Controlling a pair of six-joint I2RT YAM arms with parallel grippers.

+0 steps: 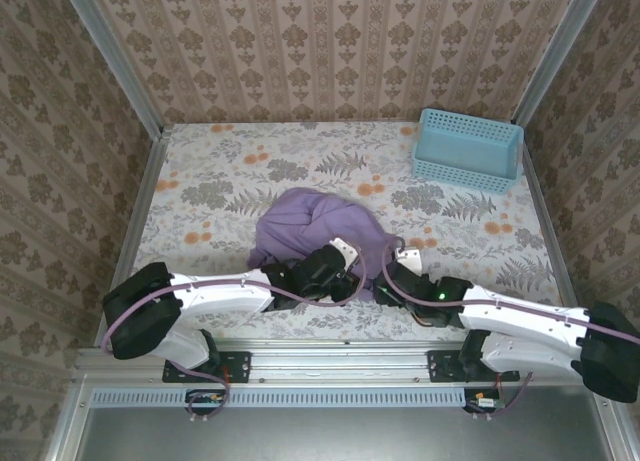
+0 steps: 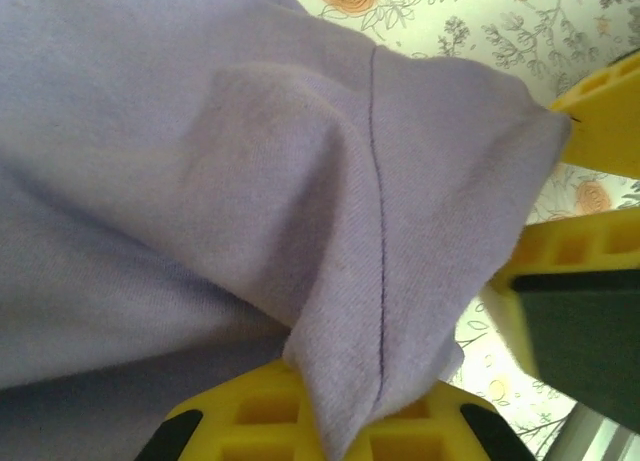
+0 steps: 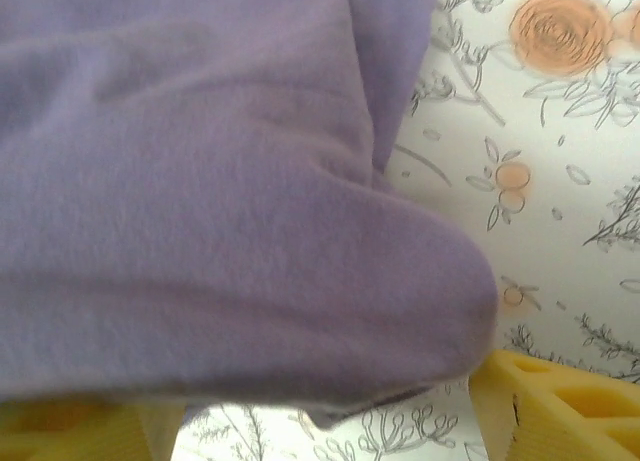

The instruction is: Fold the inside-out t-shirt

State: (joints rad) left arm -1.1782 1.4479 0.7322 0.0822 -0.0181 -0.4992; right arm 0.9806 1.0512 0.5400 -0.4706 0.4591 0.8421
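The inside-out t-shirt (image 1: 315, 226) lies bunched in a lavender heap on the floral tabletop (image 1: 220, 161), well apart from the blue basket (image 1: 467, 151), nearer the arms and to its left. At the heap's edge nearest the arms, the left gripper (image 1: 345, 256) is clamped on a seamed fold of the cloth. Just beside it, toward the basket's side, the right gripper (image 1: 400, 256) has its yellow fingers (image 3: 560, 401) spread apart, with cloth bulging loosely between them.

Walls (image 1: 330, 41): beige damask-striped paper, three sides. Metal corner posts (image 1: 112, 56). Desk (image 1: 200, 166): pale cloth, grey fern and orange flower print. Aluminium rail (image 1: 340, 356) along near edge.
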